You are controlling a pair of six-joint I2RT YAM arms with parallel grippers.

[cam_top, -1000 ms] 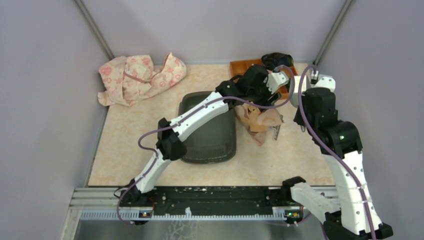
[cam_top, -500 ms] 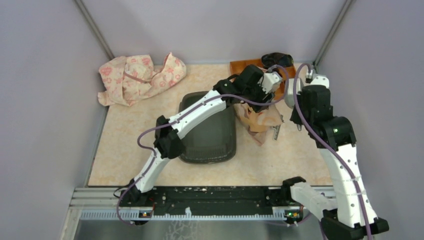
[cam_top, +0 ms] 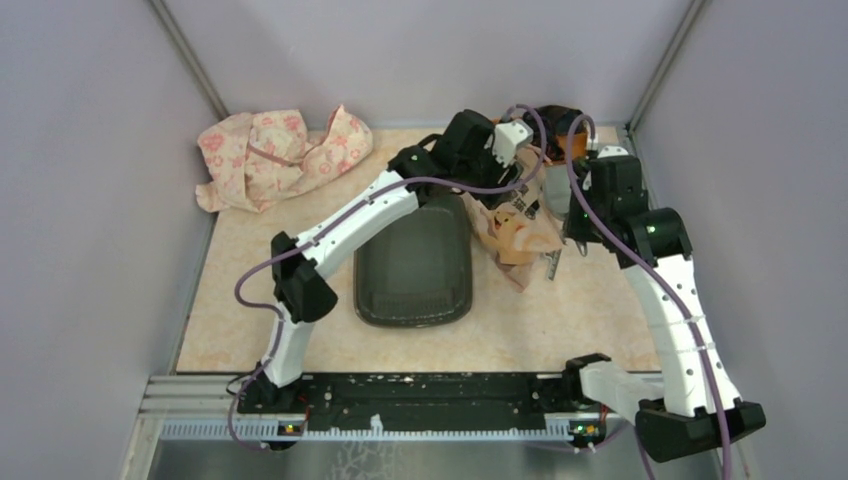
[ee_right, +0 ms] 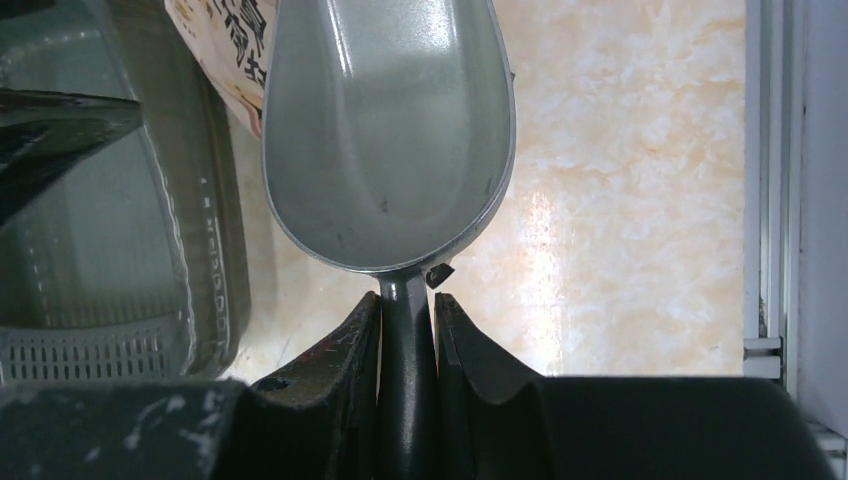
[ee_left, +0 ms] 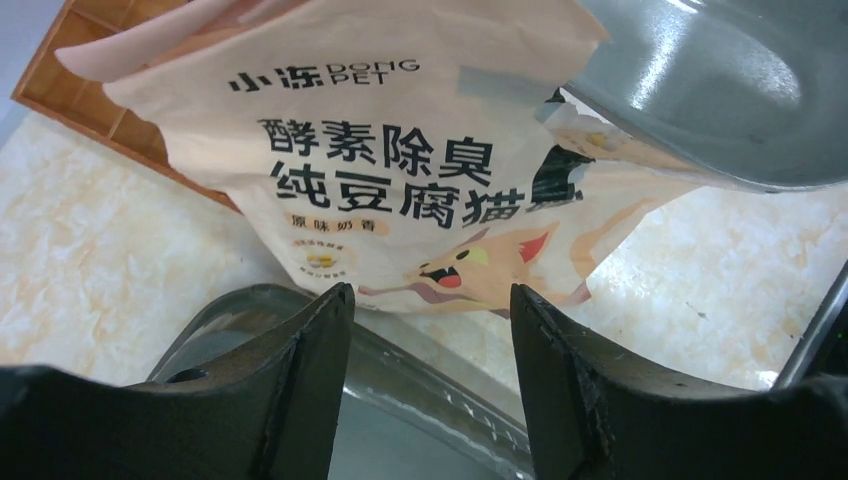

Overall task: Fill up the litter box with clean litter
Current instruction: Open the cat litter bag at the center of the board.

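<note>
Lying flat, litter box [cam_top: 415,270], long axis near-to-far, right pincer [ee_right: 407,312] gripping scoop [ee_right: 390,130]

Left arm [cam_top: 345,228]: white shells, black joints, behind the pincer.
Right arm [cam_top: 672,310]: same white and black, green light [cam_top: 652,229] behind its pincer.
Cables [cam_top: 237,288]: purple, looping along both arms.
Fingers [ee_left: 290,380]: matte black, wedge-shaped.

Dark grey-black litter box [cam_top: 415,275] on a cream tabletop [cam_top: 580,310] veined in pale orange. The peach-pink bag [ee_left: 400,170] carries black lettering and an orange cartoon cat; the scoop [ee_right: 385,130] is shiny grey plastic, the crumpled cloth [cam_top: 280,150] pale pink with rose flowers, the organiser tray [ee_left: 70,100] orange.
</note>
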